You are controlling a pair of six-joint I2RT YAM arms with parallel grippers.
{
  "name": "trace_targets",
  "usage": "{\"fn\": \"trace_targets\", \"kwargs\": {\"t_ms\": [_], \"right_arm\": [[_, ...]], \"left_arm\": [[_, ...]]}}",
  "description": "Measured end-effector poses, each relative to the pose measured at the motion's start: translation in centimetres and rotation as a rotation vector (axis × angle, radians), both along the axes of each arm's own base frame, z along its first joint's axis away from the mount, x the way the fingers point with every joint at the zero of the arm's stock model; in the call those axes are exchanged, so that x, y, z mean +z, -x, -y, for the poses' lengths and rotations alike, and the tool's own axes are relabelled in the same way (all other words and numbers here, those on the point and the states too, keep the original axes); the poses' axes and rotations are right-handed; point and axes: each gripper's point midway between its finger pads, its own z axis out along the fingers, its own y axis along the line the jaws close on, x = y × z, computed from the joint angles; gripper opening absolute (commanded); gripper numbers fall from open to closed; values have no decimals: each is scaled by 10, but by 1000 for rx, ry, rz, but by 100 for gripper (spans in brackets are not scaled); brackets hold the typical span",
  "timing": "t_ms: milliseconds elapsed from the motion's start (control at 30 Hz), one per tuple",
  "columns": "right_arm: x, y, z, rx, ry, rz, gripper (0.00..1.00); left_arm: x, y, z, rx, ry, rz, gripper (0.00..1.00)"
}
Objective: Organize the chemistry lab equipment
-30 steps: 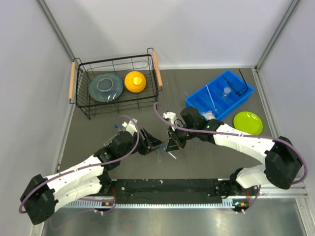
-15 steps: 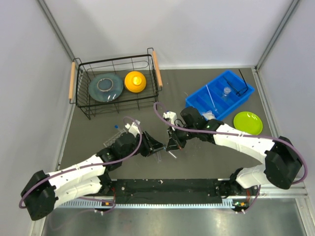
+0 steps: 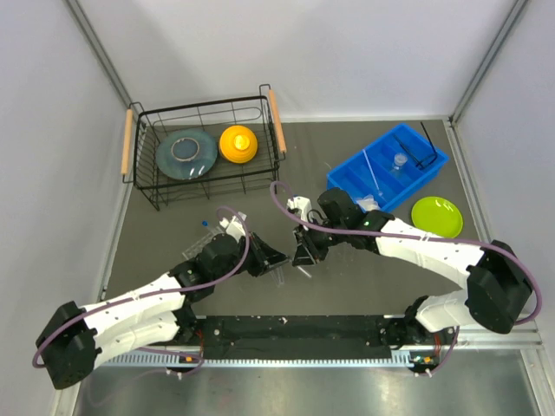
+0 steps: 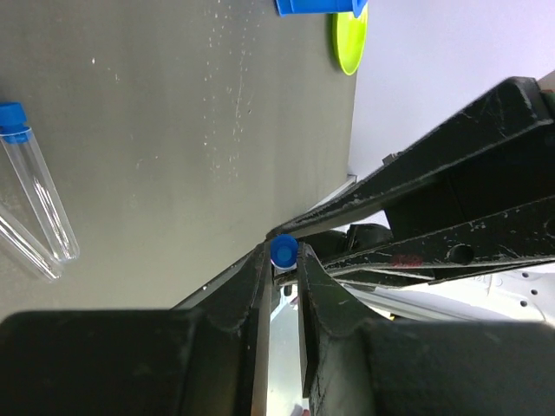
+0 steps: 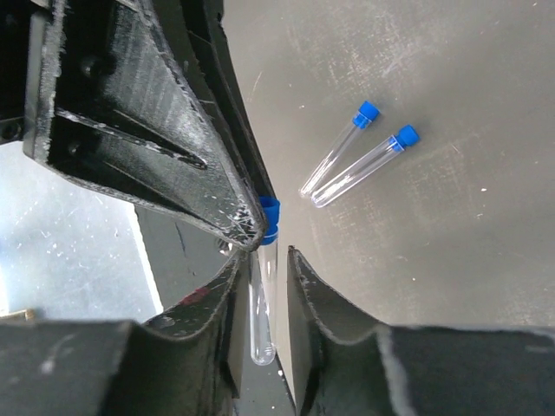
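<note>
Between the two arms, above the middle of the worktop (image 3: 347, 290), one test tube (image 5: 263, 299) is raised off the surface. The left gripper (image 4: 283, 256) has its jaws pinched on the tube's blue cap (image 4: 284, 251). The right gripper (image 5: 264, 260) has its jaws set narrowly on either side of the glass, though whether they press it cannot be told. Two more test tubes (image 5: 336, 152) lie side by side on the worktop just beside, and a blue tray (image 3: 345, 179) at the far right holds a small vial (image 3: 400, 160).
</note>
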Motion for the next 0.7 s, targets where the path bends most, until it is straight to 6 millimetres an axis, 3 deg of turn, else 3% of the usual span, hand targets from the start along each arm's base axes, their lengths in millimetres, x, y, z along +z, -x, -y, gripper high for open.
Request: {"fn": "trace_targets", "kwargs": {"t_ms": [67, 200, 300, 467, 533, 567, 700], "right_arm": [[0, 0, 0, 4, -2, 4, 36], [0, 0, 0, 9, -2, 8, 39], [0, 0, 0, 13, -3, 9, 36], [1, 2, 0, 25, -8, 10, 13], [1, 4, -1, 35, -14, 7, 7], [2, 4, -1, 40, -16, 7, 6], [2, 5, -1, 47, -16, 12, 4]], "left_arm": [[3, 0, -1, 5, 5, 7, 9], [14, -2, -4, 24, 31, 37, 9], [20, -4, -7, 42, 41, 54, 9], [18, -6, -13, 69, 25, 56, 13], [17, -6, -13, 73, 21, 54, 20], [17, -6, -13, 74, 20, 55, 32], [17, -5, -14, 67, 13, 61, 59]]}}
